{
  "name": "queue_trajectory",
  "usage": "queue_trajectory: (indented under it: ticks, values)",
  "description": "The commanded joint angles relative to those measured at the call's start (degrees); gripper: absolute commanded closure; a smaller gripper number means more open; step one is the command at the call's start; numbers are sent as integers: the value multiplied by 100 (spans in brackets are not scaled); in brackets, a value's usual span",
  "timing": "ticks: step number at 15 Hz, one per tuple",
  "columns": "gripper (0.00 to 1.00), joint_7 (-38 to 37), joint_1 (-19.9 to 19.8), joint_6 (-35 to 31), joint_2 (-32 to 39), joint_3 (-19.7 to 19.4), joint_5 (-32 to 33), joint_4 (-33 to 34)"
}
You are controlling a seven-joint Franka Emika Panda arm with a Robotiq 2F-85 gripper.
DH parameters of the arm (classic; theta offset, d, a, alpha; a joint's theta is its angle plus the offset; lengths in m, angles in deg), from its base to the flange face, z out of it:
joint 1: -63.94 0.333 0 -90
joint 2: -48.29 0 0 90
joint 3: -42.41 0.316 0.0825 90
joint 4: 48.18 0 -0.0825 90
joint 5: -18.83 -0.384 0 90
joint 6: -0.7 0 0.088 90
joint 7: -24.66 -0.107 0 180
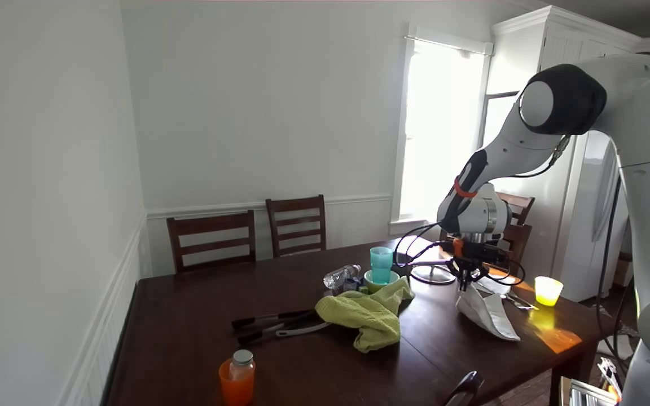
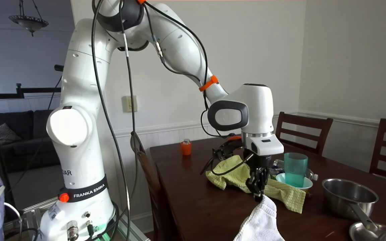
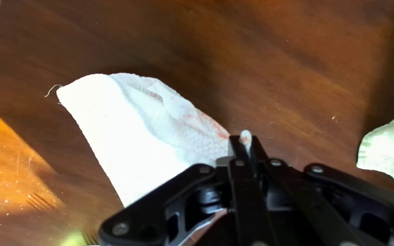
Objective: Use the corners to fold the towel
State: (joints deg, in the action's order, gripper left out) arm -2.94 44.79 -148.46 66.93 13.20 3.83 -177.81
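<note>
Currently, gripper [image 3: 245, 140]: one; its two fingers are drawn together on a thin pinch of the white towel [image 3: 115, 136].
Towels: two; the white towel slants up from the table [image 1: 313, 372] to the gripper, while the green towel [image 1: 361, 318] lies rumpled and apart from it.
Cups: three; a teal cup [image 1: 381, 264] standing in a bowl [image 2: 308, 185], an orange cup [image 1: 237, 388] holding one jar [image 1: 242, 366], and a yellow cup [image 1: 548, 290].
Handles [image 1: 260, 334]: three in an exterior view, reaching the green towel's edge.
Bottle [image 1: 341, 276]: one, clear, on its side.
Pot [image 2: 348, 197]: one, metal.
Chairs [image 1: 212, 225]: two beside the wall [image 1: 268, 113] in an exterior view, others only partly in sight.
Towel edges: one corner [image 3: 62, 93] points away from the gripper in the wrist view; in an exterior view the lower end runs past the frame.
Table edge: the white towel lies inside it, near the yellow cup.
Open room: bare wood shows between the two towels, and along the white towel's curved side in the wrist view.
</note>
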Motion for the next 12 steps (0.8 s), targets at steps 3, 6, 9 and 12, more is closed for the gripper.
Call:
queue_trajectory:
  ticks: [3,6,9,12]
  values:
    - [99,-36,-102,4,-4,86,57,22]
    - [99,97,-323,19,200,106,-122,159]
    - [99,349,-597,-65,331,127,-193,235]
    - [99,688,-943,-214,554,212,-340,421]
